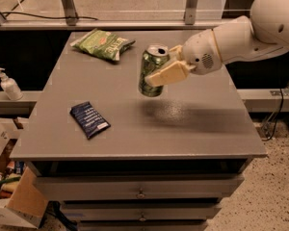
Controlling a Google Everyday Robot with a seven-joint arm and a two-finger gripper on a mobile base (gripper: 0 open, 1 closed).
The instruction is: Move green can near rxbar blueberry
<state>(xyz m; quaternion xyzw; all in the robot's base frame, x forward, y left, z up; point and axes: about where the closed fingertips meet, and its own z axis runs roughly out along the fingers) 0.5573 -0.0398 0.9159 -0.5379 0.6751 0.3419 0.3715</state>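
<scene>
A white pump bottle (pixel 7 83) stands on the ledge left of the counter (pixel 202 134). The rxbar blueberry (pixel 89 120) lies flat near the counter's front-left part, and a green chip bag (pixel 103 44) lies at the back. Right of both, the green can (pixel 152 70) hangs above the counter's middle, slightly tilted and well apart from the bar. The pincer (pixel 160 67) is clenched around the can, reaching in from the right.
</scene>
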